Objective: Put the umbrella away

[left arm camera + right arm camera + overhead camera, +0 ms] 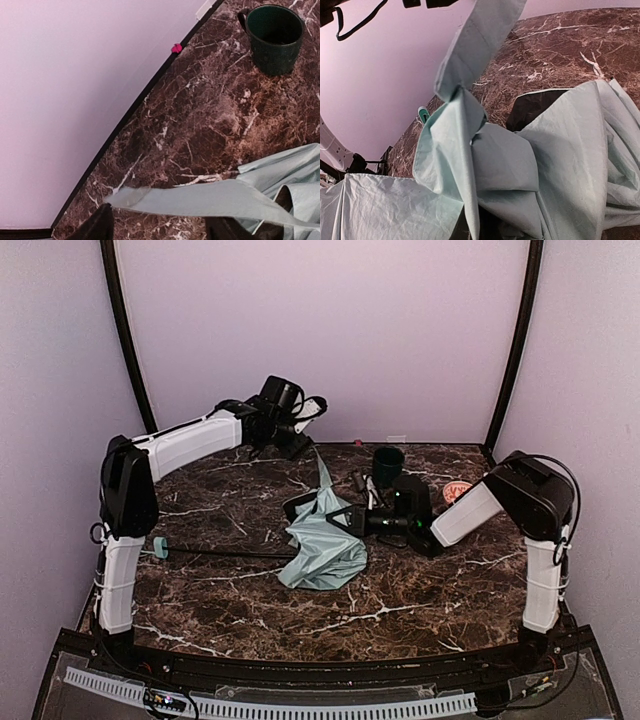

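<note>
left gripper (300, 445): jaws standing parted, strap (200, 200) draping across the gap | right gripper (352, 520): clenching umbrella (325, 545) fabric, likely anchoring it for wrapping | umbrella: lying collapsed mid-table (420, 610), shaft pointing left

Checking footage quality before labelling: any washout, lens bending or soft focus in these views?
Top external: even violet-tinted light, only faint shadows on the table. Left wrist: wall washed out, table edge bowed by the lens, cup sharp. Right wrist: umbrella fabric fills the frame, creases sharp, no glare.
</note>
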Available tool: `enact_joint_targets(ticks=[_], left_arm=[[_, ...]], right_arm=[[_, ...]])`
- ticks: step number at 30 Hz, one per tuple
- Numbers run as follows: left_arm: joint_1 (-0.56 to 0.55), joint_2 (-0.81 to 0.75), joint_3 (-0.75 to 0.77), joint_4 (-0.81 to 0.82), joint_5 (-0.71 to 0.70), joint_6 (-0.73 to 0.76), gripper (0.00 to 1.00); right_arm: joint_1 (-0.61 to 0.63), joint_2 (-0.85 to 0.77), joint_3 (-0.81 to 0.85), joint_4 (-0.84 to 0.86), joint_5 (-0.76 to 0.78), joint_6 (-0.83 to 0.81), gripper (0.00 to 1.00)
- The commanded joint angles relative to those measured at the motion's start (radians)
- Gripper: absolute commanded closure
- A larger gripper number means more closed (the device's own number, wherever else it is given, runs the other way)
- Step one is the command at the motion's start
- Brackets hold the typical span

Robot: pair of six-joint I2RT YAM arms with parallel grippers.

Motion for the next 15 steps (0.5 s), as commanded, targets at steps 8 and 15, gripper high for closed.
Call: enact_joint_targets(ticks=[8,15], left_arm=[[0.229,0.132,0.205,-0.003,0.135,-0.128,0.16],[0.211,-0.108,-0.152,0.079,0.411,-0.196,0.19]], right_arm=[[-0.028,0.094,0.038,0.012,-0.036,0.113,1.00],[-0.041,0.094,0.065,-0.032,-0.003,0.137,1.00]])
